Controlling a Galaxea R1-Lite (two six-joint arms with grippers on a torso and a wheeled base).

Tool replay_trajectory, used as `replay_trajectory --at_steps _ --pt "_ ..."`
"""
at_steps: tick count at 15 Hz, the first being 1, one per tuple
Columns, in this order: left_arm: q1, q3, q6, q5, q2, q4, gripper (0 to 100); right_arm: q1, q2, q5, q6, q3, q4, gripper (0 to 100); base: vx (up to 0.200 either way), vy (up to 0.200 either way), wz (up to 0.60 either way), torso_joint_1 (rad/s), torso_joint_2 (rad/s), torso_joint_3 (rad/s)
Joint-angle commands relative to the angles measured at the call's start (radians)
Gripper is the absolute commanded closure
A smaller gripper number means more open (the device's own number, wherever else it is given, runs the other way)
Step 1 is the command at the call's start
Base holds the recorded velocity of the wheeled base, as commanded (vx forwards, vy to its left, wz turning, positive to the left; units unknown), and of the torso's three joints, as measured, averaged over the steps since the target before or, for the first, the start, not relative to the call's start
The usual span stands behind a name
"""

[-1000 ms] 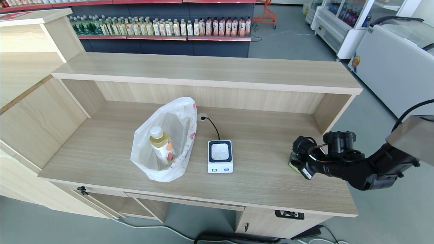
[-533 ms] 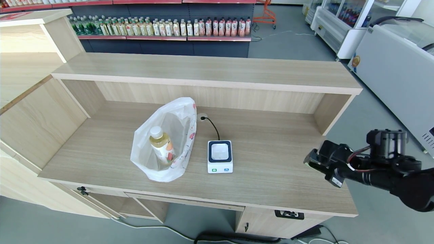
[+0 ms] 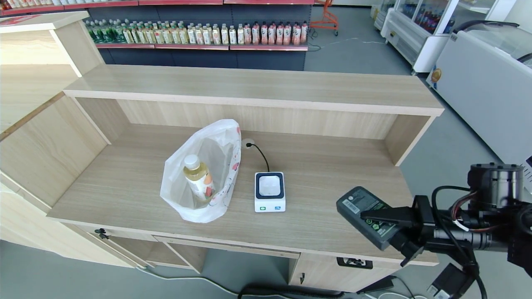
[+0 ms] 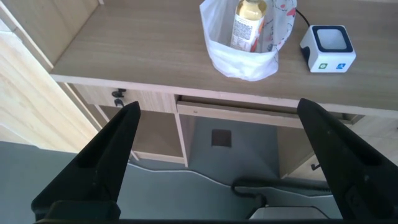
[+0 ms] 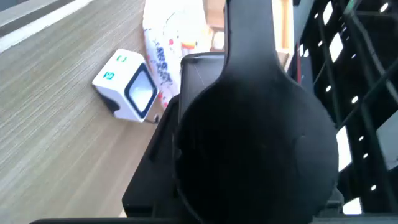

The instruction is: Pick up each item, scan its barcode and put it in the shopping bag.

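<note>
Shop table (image 3: pixel 332 166): your right hand (image 3: pixel 384 226) pinches a flat dark box (image 3: pixel 359 205), label up, right of the scanner (image 3: pixel 269 192), likely readying its barcode. 1 bottle (image 3: pixel 198 178) sits in the shopping bag (image 3: pixel 216 145). Your left hand (image 4: pixel 214 168) hangs spread.

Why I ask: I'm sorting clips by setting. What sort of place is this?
Most likely a small shop's checkout: a barcode scanner sits on the wooden counter beside a shopping bag holding a bottle, with shelves of bottled drinks behind and display freezers off to the right.
</note>
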Motion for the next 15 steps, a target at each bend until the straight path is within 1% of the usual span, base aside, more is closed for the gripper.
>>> replay_trajectory --at_steps 1,2,4,5,6,9,15 --pt "0.000 0.000 0.000 0.000 0.000 0.000 0 0.139 0.075 0.053 -0.131 -0.008 0.008 100 0.000 0.000 0.00 0.000 0.00 0.000" --pt "0.000 0.000 0.000 0.001 0.000 0.000 0 0.168 0.092 0.053 -0.146 -0.009 0.001 100 0.000 0.000 0.00 0.000 0.00 0.000" --pt "0.000 0.000 0.000 0.000 0.000 0.000 0 0.225 0.103 0.058 -0.226 -0.015 -0.006 100 0.000 0.000 0.00 0.000 0.00 0.000" --pt "0.000 0.000 0.000 0.001 0.000 0.000 0 0.231 0.108 0.062 -0.233 -0.011 -0.008 100 0.000 0.000 0.00 0.000 0.00 0.000" --pt "0.000 0.000 0.000 0.001 0.000 0.000 0 0.235 0.114 0.089 -0.253 -0.012 -0.015 100 0.000 0.000 0.00 0.000 0.00 0.000" --pt "0.000 0.000 0.000 0.000 0.000 0.000 0 0.232 0.103 0.142 -0.279 -0.008 -0.147 100 0.000 0.000 0.00 0.000 0.00 0.000" --pt "0.000 0.000 0.000 0.000 0.000 0.000 0 0.262 0.089 0.161 -0.279 -0.011 -0.153 100 0.000 0.000 0.00 0.000 0.00 0.000"
